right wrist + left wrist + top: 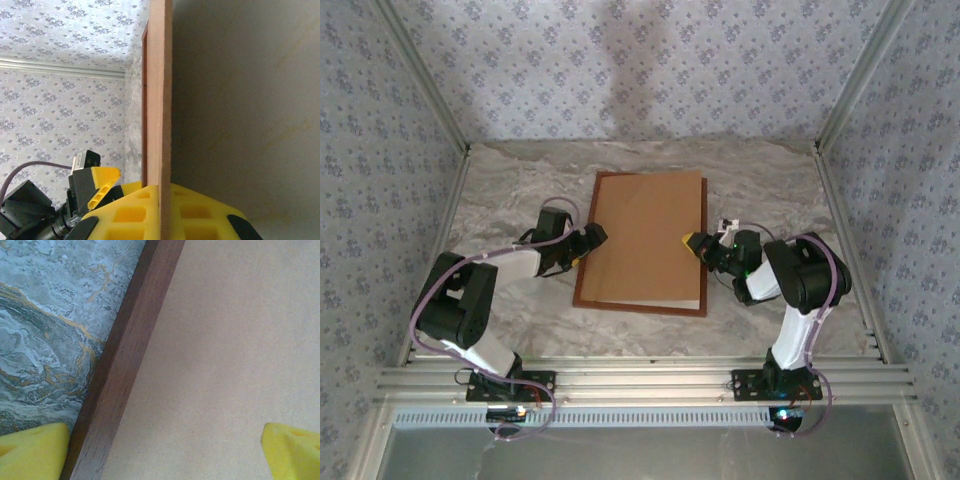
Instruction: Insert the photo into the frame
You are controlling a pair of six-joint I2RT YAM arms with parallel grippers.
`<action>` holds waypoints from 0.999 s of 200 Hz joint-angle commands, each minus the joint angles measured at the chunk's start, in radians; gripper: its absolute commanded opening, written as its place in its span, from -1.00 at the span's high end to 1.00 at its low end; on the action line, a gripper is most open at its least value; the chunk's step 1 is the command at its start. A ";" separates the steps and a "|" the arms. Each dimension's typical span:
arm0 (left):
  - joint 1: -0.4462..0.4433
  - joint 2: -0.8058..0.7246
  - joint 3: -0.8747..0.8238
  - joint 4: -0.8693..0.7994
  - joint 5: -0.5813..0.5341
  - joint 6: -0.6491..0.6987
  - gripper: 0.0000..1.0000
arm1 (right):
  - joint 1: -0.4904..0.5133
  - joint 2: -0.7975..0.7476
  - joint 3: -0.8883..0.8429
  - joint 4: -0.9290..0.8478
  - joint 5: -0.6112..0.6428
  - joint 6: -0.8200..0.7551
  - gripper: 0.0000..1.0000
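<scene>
The frame (640, 307) of dark reddish-brown wood lies flat in the middle of the table. A plain brown backing board (645, 240) covers its opening, and the photo is hidden. My right gripper (692, 241) is shut on the board's right edge. In the right wrist view the board (160, 100) stands edge-on between the yellow fingers (125, 215), with the frame's rail (144, 100) just beside it. My left gripper (592, 237) hangs open over the frame's left rail (125, 365). One of its fingertips (32, 450) is above the table and the other above the board (235, 350).
The marble table (510, 190) is walled on three sides by patterned panels (380, 150). Metal rails (640, 380) with both arm bases run along the near edge. A pale strip (703, 260) shows along the board's near edge.
</scene>
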 commanded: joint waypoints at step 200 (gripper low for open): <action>-0.074 0.080 -0.008 0.022 0.124 -0.051 -0.96 | 0.009 -0.247 0.069 -0.731 0.262 -0.293 0.02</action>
